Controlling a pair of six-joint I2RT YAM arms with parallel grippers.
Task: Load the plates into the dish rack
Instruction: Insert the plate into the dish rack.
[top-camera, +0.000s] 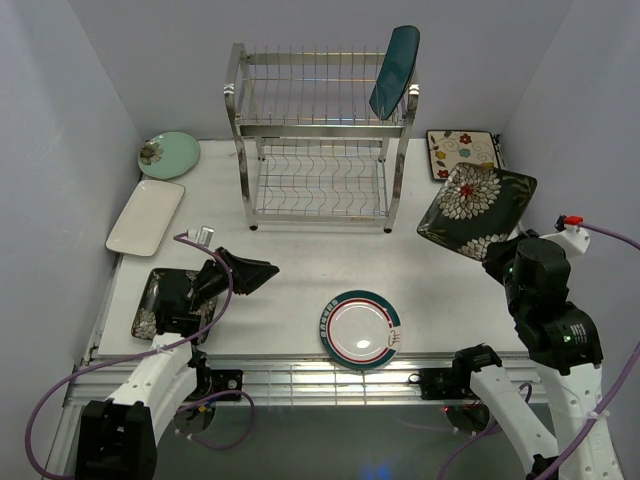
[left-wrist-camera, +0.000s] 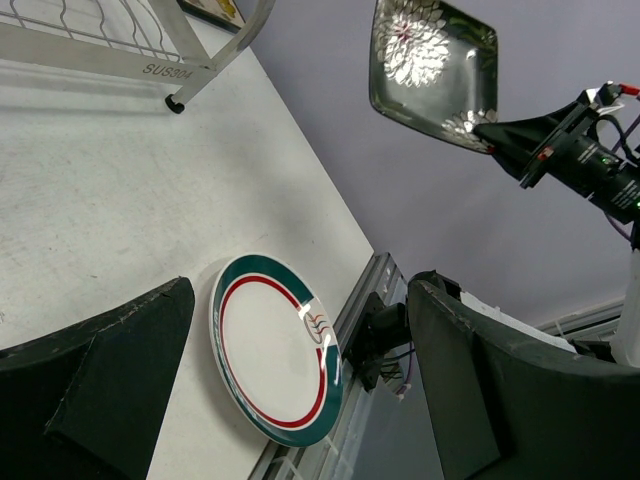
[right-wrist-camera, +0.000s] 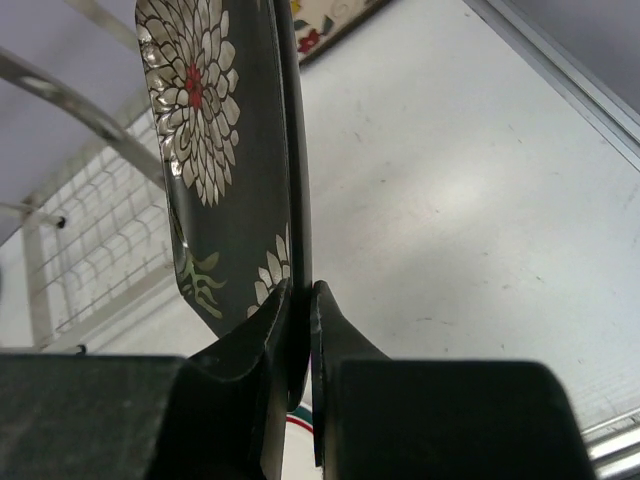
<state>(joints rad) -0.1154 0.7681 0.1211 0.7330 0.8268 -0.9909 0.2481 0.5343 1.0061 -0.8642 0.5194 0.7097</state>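
Observation:
The dish rack (top-camera: 320, 140) stands at the back, with a plain teal plate (top-camera: 395, 72) upright in its top tier at the right. My right gripper (top-camera: 497, 252) is shut on the rim of a dark floral square plate (top-camera: 477, 211) and holds it tilted in the air, right of the rack. The right wrist view shows both fingers pinching that plate (right-wrist-camera: 215, 140) edge-on at the gripper (right-wrist-camera: 300, 290). My left gripper (top-camera: 255, 272) hangs open and holds nothing. The round teal-rimmed plate (left-wrist-camera: 270, 350) lies beyond its fingers (left-wrist-camera: 120, 370), near the front edge.
A pale green round plate (top-camera: 169, 154) and a white rectangular plate (top-camera: 146, 216) lie at the far left. A second dark floral plate (top-camera: 150, 305) sits under my left arm. A cream flowered plate (top-camera: 463, 152) lies at the back right. Walls close in on three sides.

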